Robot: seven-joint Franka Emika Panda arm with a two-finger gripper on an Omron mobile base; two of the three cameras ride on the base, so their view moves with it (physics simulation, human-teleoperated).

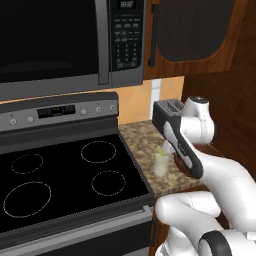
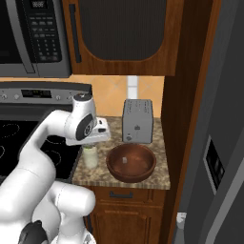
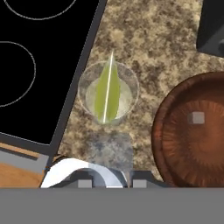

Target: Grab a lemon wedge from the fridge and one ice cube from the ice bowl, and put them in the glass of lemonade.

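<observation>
The glass of lemonade stands on the speckled counter beside the stove, with the yellow-green lemon wedge upright inside it. The wedge's tip pokes above the glass's rim. My gripper hovers just above the glass, shut on a pale, see-through ice cube held between its tips. To the right lies the dark reddish ice bowl, where another ice cube rests on the bottom. In the right base view the ice bowl sits in front of the toaster.
A steel toaster stands at the back of the counter. The black cooktop borders the glass on the left, with a microwave above. The grey fridge rises at the far right beside a wooden side panel.
</observation>
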